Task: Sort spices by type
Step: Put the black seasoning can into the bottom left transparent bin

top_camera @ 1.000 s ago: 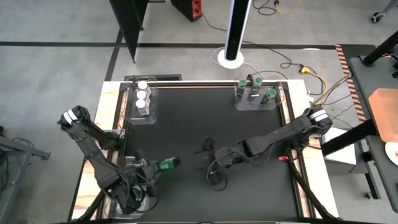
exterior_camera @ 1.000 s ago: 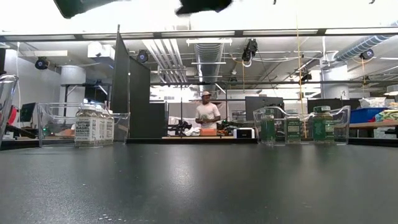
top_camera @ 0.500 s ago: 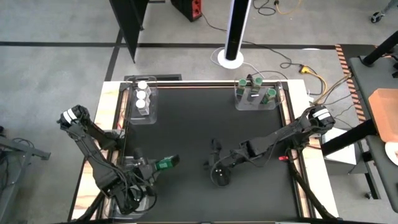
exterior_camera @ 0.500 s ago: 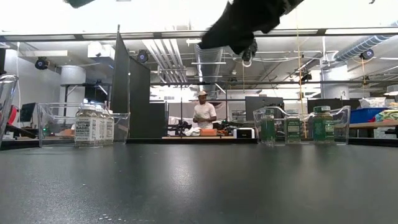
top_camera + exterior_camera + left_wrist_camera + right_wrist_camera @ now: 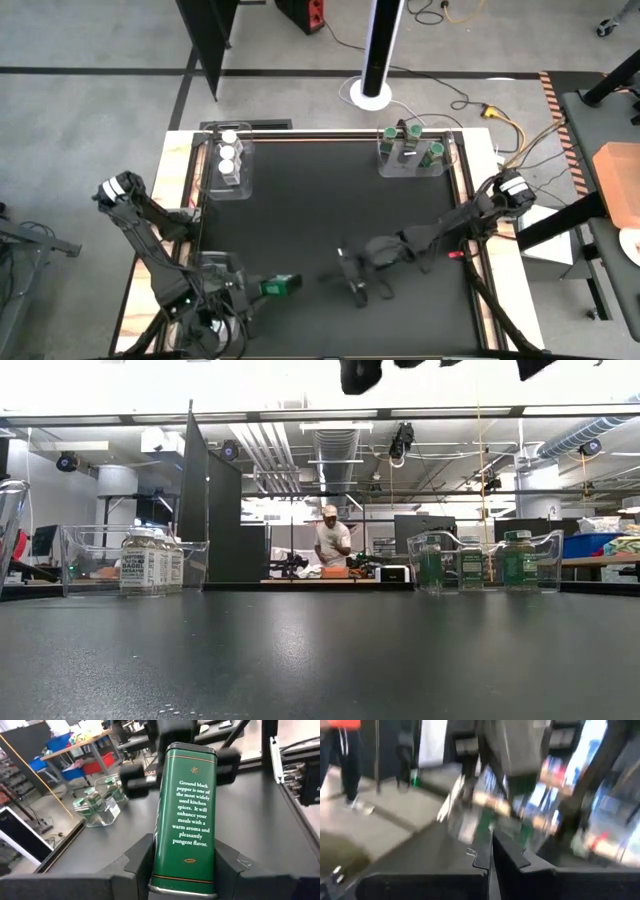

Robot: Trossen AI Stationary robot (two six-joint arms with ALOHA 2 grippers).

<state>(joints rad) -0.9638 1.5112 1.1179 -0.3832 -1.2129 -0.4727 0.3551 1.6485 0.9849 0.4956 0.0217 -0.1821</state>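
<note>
The left gripper [image 5: 262,288] is at the near edge of the mat [image 5: 320,200], on the left side. Its fingers squeeze a green tin [image 5: 186,815] of black pepper from both sides. The tin is a tall metal box with flat shiny sides and white writing. Its long way points out from the fingers, toward the far right of the mat.

The right gripper [image 5: 352,275] hangs over the middle of the near half of the mat, a little to the right of the tin. Its fingers [image 5: 479,851] are pressed together with nothing in them. The left arm has the tin, so the job of carrying it falls to that arm.

Far across the mat, at the far right corner, is a clear tray [image 5: 410,168] with green-lid jars [image 5: 436,150]. At the far left corner is another clear tray [image 5: 244,178] with white-lid jars [image 5: 227,153]. The trays are see-through plastic with thin walls. The jars are small and round.

The green tin most likely belongs by the green-lid jars, so it has a long way to go, slanting across the mat.
</note>
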